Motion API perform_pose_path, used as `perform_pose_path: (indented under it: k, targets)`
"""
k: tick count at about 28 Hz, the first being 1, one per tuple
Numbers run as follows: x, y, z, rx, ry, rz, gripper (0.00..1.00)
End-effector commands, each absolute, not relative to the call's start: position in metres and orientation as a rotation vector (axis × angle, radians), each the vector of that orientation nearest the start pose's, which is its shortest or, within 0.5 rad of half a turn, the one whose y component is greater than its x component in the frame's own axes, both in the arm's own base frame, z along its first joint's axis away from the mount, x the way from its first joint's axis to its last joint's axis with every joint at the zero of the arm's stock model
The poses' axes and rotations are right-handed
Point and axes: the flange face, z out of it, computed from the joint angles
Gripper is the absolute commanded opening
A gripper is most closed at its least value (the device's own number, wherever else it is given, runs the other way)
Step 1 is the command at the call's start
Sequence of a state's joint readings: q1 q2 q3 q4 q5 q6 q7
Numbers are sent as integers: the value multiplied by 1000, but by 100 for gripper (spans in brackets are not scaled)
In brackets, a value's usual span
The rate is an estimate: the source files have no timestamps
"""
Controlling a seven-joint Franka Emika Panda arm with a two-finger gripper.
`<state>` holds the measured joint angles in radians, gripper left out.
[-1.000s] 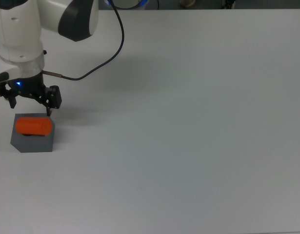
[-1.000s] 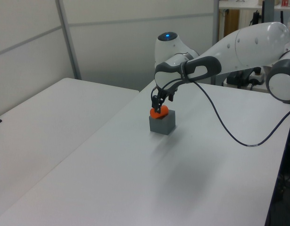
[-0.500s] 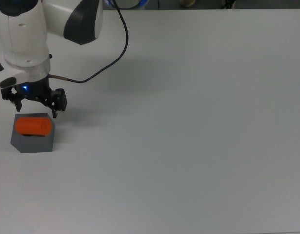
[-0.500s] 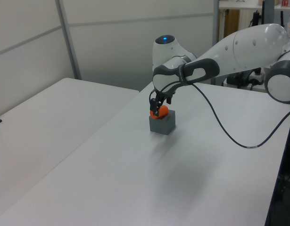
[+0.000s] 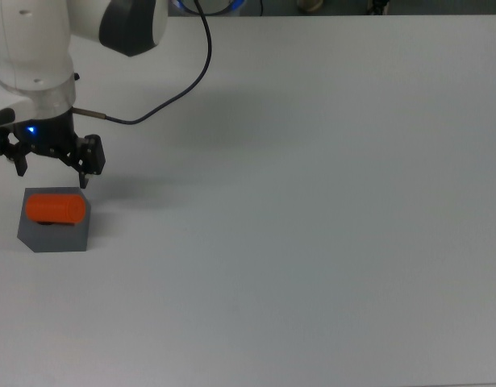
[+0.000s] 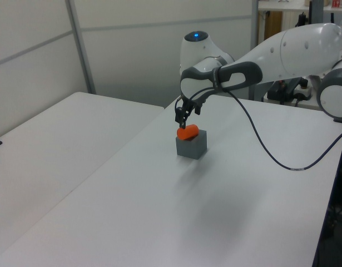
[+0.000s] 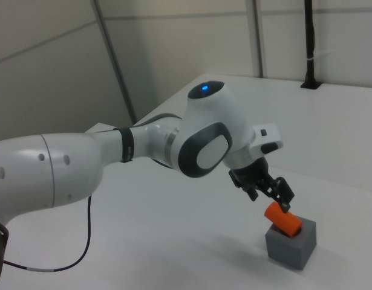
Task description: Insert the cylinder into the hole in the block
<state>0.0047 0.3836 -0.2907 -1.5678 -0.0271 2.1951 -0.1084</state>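
The orange cylinder (image 5: 56,208) (image 6: 187,132) (image 7: 283,219) is lying on its side on the top face of the dark grey block (image 5: 53,229) (image 6: 191,146) (image 7: 291,243), tilted rather than standing upright in the hole, which the cylinder is covering from sight. In the right view one end of it is sticking out past the block's upper edge. The block is sitting on the white table (image 5: 312,201) (image 6: 159,211) (image 7: 173,241), near the top view's left edge.

The gripper (image 5: 51,168) (image 6: 181,115) (image 7: 271,194) is hovering just above the cylinder, apart from it and holding nothing. Its black fingers (image 5: 85,161) are standing spread in the top view, with a clear gap between them, so the pincer is released. A small blue light is glowing on the hand above them.

The white Franka arm (image 5: 38,56) (image 6: 282,50) (image 7: 113,157) is reaching in from the top view's upper left. A dark cable (image 5: 175,101) (image 6: 259,144) is looping from the wrist back along the arm, above the table.
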Motion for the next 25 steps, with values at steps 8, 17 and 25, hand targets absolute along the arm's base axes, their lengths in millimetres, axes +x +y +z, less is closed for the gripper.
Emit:
perform_pose_path:
  k: [8, 17, 25]
  targets:
    - [664, -133, 493, -3221, 159, -143, 100]
    - [664, -94, 503, -3179, 57, -123, 100]
    - [662, -77, 495, -3180, -6, -46, 100]
